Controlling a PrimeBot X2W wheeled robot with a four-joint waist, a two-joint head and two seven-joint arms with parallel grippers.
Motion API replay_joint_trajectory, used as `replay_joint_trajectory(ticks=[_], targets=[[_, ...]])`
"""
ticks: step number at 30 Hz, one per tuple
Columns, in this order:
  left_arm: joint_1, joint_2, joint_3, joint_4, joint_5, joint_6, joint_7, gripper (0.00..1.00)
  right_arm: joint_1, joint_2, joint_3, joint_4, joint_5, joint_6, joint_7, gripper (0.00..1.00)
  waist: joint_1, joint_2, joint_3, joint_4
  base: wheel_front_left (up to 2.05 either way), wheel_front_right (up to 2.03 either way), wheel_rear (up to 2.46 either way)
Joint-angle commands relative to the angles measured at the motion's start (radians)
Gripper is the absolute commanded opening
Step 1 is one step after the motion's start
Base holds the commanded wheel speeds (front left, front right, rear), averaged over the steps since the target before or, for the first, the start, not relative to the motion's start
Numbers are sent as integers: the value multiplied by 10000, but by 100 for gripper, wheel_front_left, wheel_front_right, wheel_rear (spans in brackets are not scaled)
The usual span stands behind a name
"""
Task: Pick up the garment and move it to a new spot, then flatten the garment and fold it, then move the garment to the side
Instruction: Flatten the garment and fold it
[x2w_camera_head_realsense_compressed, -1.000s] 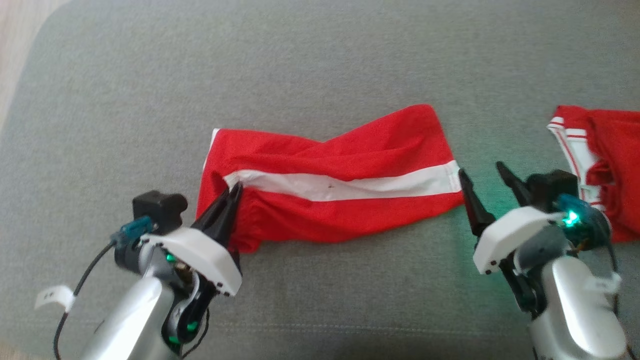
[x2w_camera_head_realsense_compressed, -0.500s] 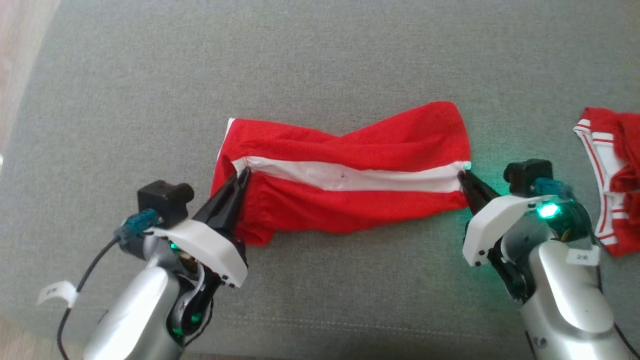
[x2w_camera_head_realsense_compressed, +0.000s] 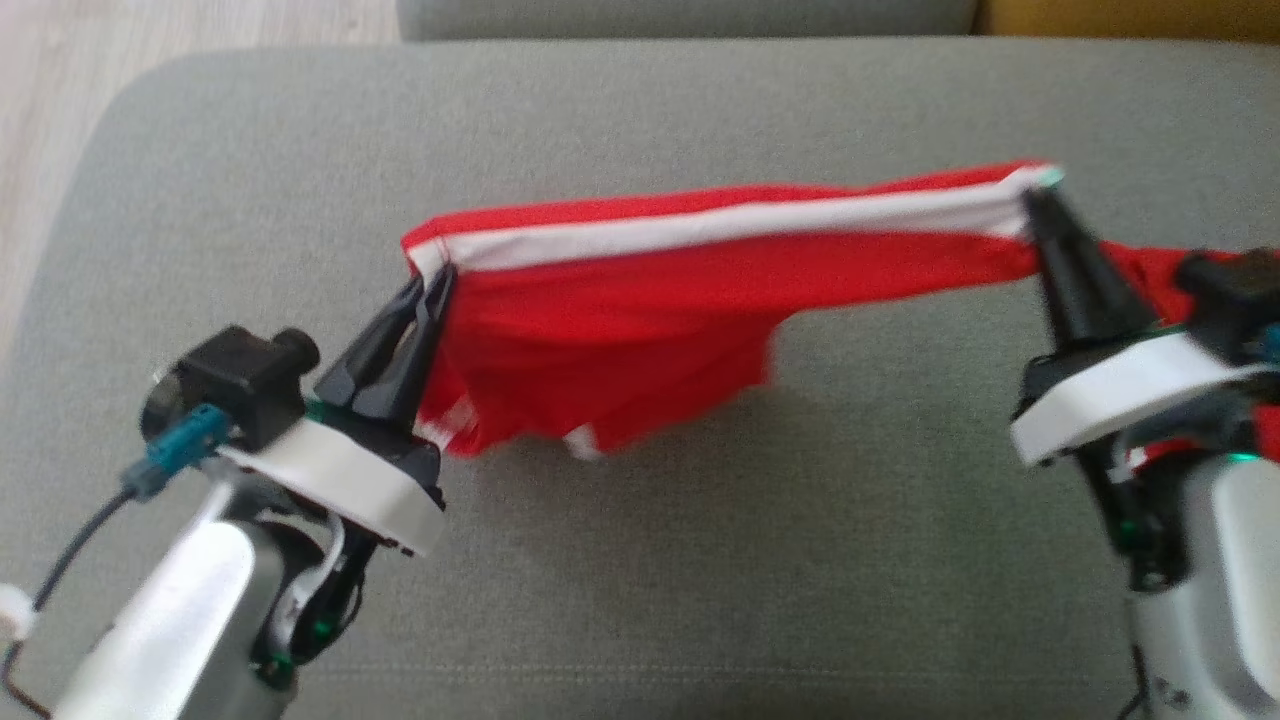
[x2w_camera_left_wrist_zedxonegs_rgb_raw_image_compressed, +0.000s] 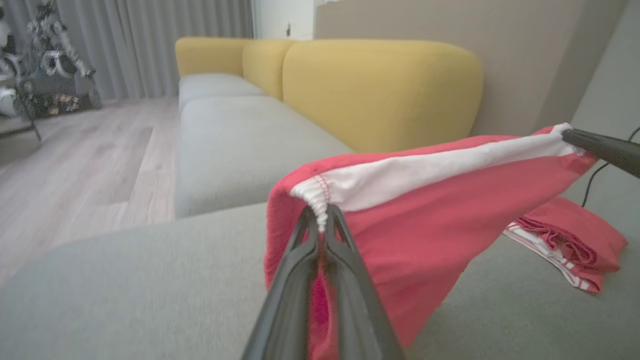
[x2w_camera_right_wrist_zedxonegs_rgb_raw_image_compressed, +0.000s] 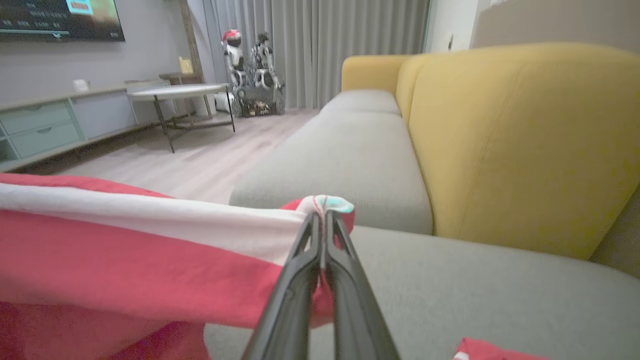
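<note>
Garment (x2w_camera_head_realsense_compressed: 640, 320) hangs over cushion (x2w_camera_head_realsense_compressed: 700, 520), white band (x2w_camera_head_realsense_compressed: 720, 225) stretched. Left gripper (x2w_camera_head_realsense_compressed: 432, 285) clamped on band's 9 o'clock end, right gripper (x2w_camera_head_realsense_compressed: 1035, 200) on 3 o'clock end. Lift level, band taut, clear of cushion before shifting.

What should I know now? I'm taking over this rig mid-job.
Left end effector: shut on the white-striped edge of the red fabric garment, at its left end.
Right end effector: shut on that edge's other end.
Garment hangs stretched between them over the grey sofa cushion; another red, white-trimmed garment lies to the right.
Done: pickup. Left: place at new spot, flatten, fold, move aside.
</note>
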Motion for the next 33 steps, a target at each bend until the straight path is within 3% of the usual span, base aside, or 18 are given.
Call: replay_joint_trajectory(ticks=[1,8,18,26,33], targets=[[-631,456,617,-742,169,90,111,0,-108,40,-71,-1006,-61,-7,155,0,0,0,-288,-112,0,0,0],[-1113,836,960,-2500,571,478,500,0,264,173,-877,-3710,-318,-7,873,0,0,0,-843,-283,0,0,0],[-1166,1035,1312,-3780,835,1011,823,0,581,542,-1286,-5599,-428,-7,1464,0,0,0,-1029,-414,0,0,0],[-1985,897,1173,-3385,1044,854,698,0,-120,739,-1255,-5263,-163,-7,1477,0,0,0,-561,-350,0,0,0],[-4496,272,1171,-1285,623,-2,307,0,-3131,815,-1177,-2904,422,-7,1074,0,0,0,441,-338,0,0,0]])
